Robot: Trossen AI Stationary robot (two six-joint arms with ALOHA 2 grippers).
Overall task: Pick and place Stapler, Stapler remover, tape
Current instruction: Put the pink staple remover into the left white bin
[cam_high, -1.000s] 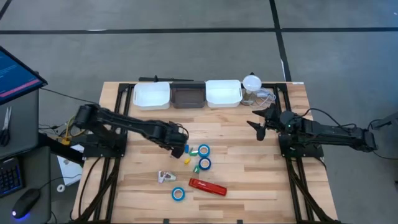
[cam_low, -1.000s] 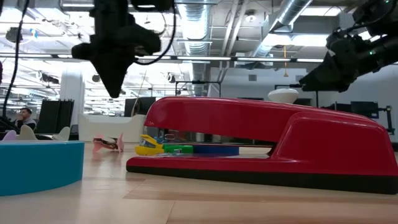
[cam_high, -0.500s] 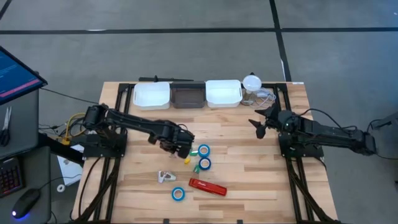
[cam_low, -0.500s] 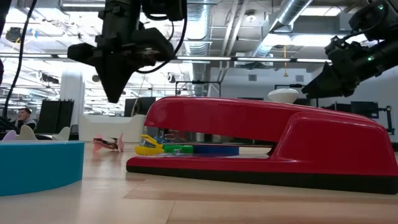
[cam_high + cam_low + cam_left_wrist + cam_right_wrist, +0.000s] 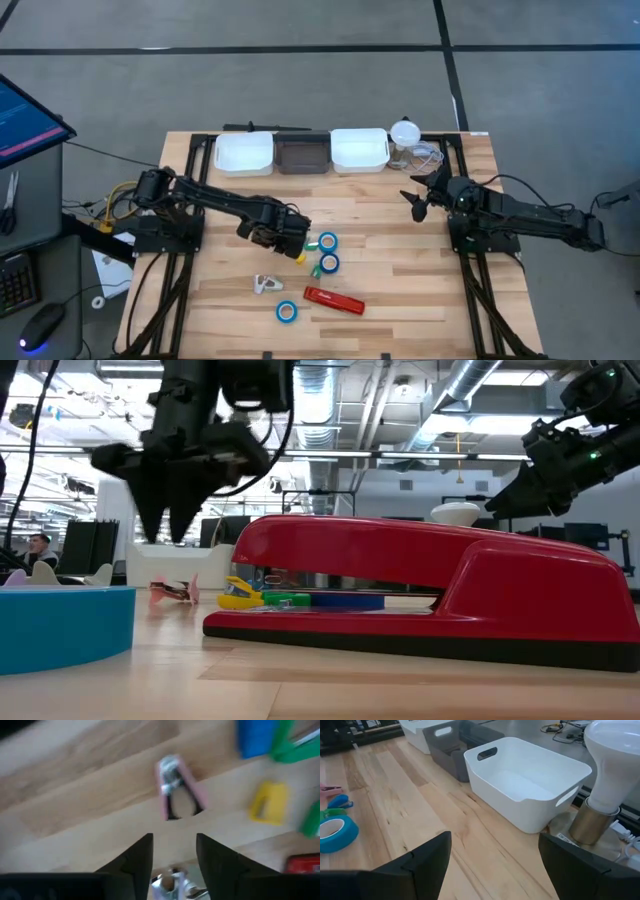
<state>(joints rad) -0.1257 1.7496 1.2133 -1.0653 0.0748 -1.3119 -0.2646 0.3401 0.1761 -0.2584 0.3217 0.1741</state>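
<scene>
Now reaching for the staple remover.
Left gripper [image 5: 172, 852], jaws apart, hovers over the small pink-and-metal staple remover [image 5: 176, 786] on the wooden table [image 5: 400, 290]; it needs lowering and closing. Right gripper [image 5: 417, 207] waits, jaws apart.

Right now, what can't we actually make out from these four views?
- Low view: the stapler fills the frame and hides most of the table behind it.
- Low view: the near tape is cut off by the left edge.
- Left wrist view: motion blur smears the stapler remover.
- High view: the left claw covers the table beneath it.
</scene>
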